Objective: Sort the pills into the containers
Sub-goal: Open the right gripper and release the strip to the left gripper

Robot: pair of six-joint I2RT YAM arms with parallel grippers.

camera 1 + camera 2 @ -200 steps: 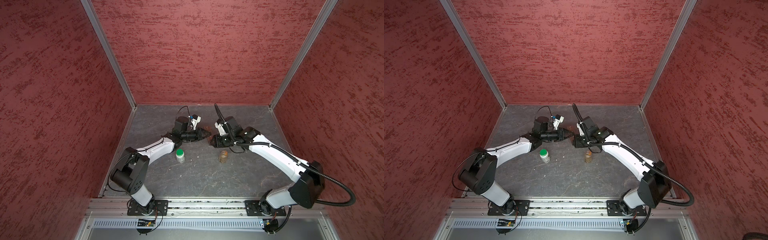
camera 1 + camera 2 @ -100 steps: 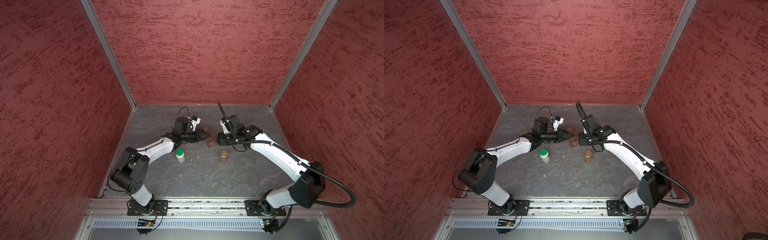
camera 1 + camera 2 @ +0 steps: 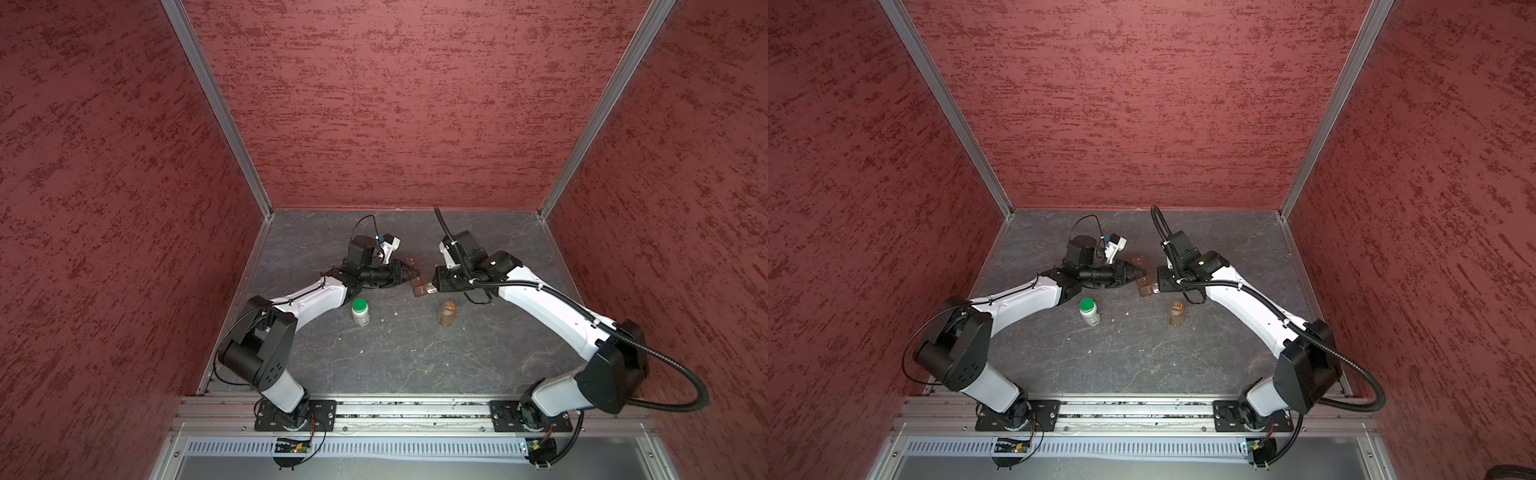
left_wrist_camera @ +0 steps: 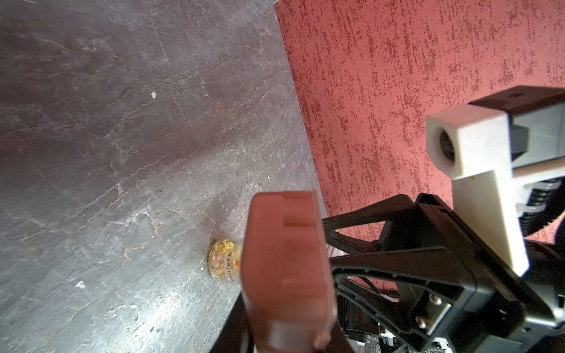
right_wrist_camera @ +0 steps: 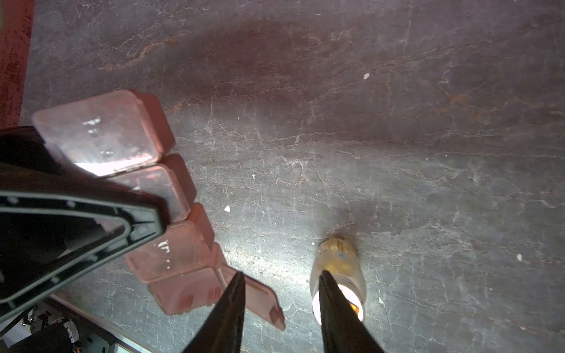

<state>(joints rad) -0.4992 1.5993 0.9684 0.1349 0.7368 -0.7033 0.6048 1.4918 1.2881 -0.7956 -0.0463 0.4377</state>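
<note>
The containers (image 5: 159, 195) are one brown strip of square lidded cells, also seen in both top views (image 3: 419, 290) (image 3: 1145, 291). My left gripper (image 3: 413, 273) (image 4: 287, 336) is shut on the strip's middle, and one of its fingers (image 5: 76, 220) lies across the cells. The end cell's lid (image 5: 263, 299) stands open. My right gripper (image 5: 282, 273) (image 3: 432, 286) hangs open just off that end, one fingertip over the lid and nothing between the fingers. Yellow pills (image 4: 221, 253) show only inside the amber bottle (image 5: 339, 269).
The amber bottle (image 3: 447, 312) stands just in front of the right gripper. A white bottle with a green cap (image 3: 360, 311) (image 3: 1089, 311) stands in front of the left forearm. Small pale specks (image 5: 227, 208) dot the grey floor. Red walls enclose three sides.
The right gripper has drawn back to the right from the strip's near end, uncovering the end cell, and its fingers have narrowed a little. The left gripper keeps its hold.
</note>
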